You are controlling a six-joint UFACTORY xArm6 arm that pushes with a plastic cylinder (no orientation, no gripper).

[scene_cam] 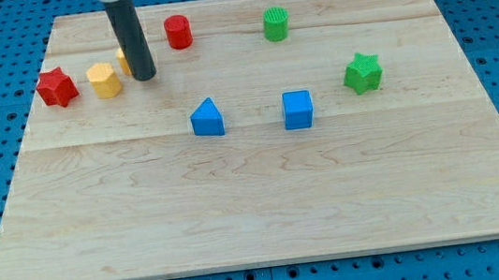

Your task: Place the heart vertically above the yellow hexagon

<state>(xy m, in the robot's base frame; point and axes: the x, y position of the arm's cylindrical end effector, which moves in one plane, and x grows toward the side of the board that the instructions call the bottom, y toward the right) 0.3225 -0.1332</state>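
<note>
**Tip at the far left, heart mostly hidden**

Camera view: my tip [146,77] rests on the wooden board [266,204] at its far left, just right of the yellow hexagon [104,80]. A yellow block [124,60], presumably the heart, peeks out behind the rod, shape unclear. I have no claw, only the rod. A red star [56,88] sits left of the hexagon; a red cylinder [179,31] and green cylinder [276,24] lie far; a blue triangle [207,118], blue cube [298,109] and green star [363,72] sit right

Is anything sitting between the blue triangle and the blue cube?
Nothing. In the camera view, only bare wooden board shows between the blue triangle and the blue cube.
</note>
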